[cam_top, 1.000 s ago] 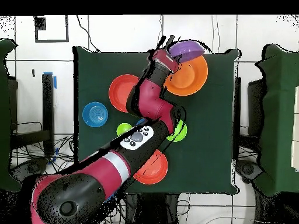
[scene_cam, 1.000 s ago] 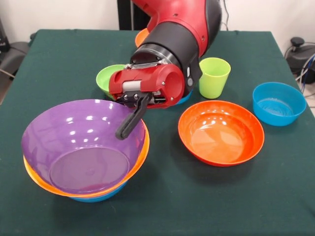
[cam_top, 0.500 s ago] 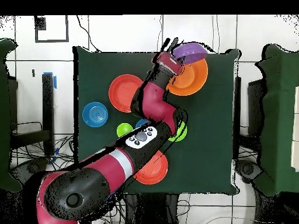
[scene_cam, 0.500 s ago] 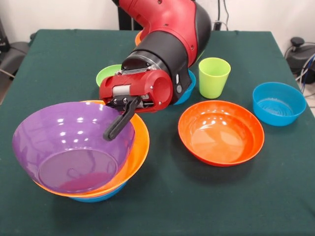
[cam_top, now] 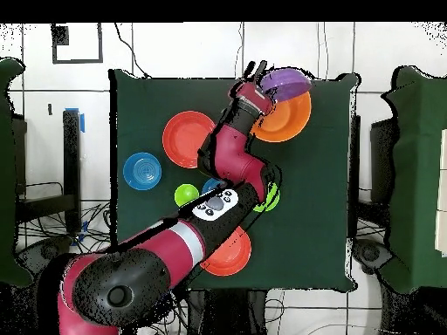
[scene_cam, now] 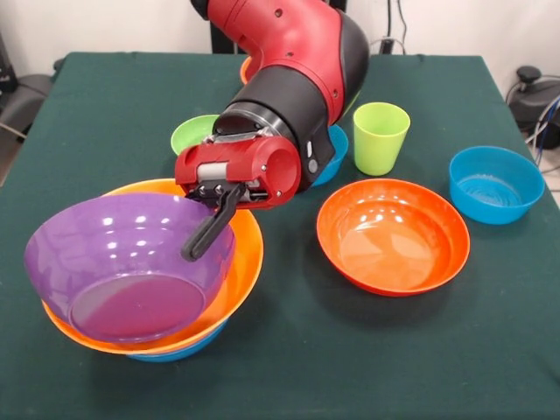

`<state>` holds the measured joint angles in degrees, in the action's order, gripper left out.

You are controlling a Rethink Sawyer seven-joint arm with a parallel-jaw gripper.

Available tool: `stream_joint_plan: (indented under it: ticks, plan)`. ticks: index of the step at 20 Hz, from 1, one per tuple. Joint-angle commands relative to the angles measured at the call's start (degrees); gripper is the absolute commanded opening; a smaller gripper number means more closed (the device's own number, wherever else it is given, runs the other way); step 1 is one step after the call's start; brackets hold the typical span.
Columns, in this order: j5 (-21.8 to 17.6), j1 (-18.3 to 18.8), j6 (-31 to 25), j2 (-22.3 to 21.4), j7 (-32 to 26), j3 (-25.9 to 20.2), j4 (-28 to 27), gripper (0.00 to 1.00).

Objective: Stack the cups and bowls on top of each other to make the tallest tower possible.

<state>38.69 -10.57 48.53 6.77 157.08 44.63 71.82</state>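
Note:
My gripper (scene_cam: 198,248) is open around the near right rim of the purple bowl (scene_cam: 122,267), with one black finger (scene_cam: 208,233) inside the bowl and the other hidden behind the wall. The purple bowl is tilted and hangs over the left side of a big orange bowl (scene_cam: 242,267), which sits in a blue bowl (scene_cam: 179,351); these make the tower. In the overhead view the gripper (cam_top: 261,75) straddles the purple bowl's rim at the table's far edge, over the orange bowl (cam_top: 290,119). The lime-green cup (scene_cam: 380,136) stands upright beside the arm.
A red-orange bowl (scene_cam: 393,234) lies right of the tower and a blue bowl (scene_cam: 495,183) at the far right. A small lime-green bowl (scene_cam: 190,133) and another blue bowl (scene_cam: 338,147) sit partly hidden behind the arm. Another red-orange bowl (cam_top: 230,253) lies near the robot's base.
My gripper has moved left in the front view and dragged the purple bowl with it. The bowl has slid off centre in the orange bowl and tilted.

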Motion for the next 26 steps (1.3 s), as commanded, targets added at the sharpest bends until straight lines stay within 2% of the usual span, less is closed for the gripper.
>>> stream_joint_plan:
  ticks: [1, 13, 19, 26]
  plan:
    - [-5.5, 2.7, -6.0, -2.0, 8.8, -10.8, 0.7, 1.00]
    - [-10.1, 4.2, -9.6, -5.3, 8.0, -14.0, 1.8, 1.00]
    - [-9.8, 4.6, -9.7, -6.2, 6.6, -14.9, 2.5, 1.00]
    - [-5.9, 3.2, -9.3, -7.1, 5.9, -15.5, 5.4, 1.00]
